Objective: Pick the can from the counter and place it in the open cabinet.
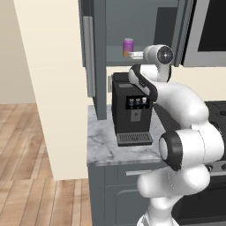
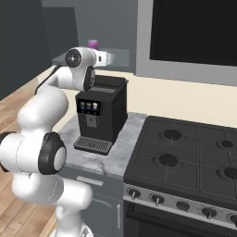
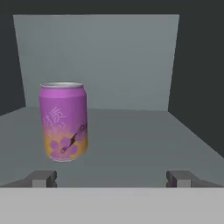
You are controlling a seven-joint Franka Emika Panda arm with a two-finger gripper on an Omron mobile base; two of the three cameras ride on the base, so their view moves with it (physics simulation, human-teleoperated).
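So, the can [image 1: 128,47] stands upright on the cabinet [image 1: 132,26] shelf, let go.
Left base view: I see its purple body, orange base partly behind the gripper [image 1: 132,54]. Right base view: just its purple top [image 2: 93,44] above the hand. Hand view: pale lid, flower print [image 3: 63,121]; fingertips [image 3: 43,178] spread wide, touching nothing.

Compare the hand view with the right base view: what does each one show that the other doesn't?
Hand view alone: the can's flower print and orange-yellow lower band, standing upright on the cabinet shelf, apart from the open hand's fingertips. Right base view alone: the coffee machine, the stove and the marble top. Both show the can inside the cabinet.
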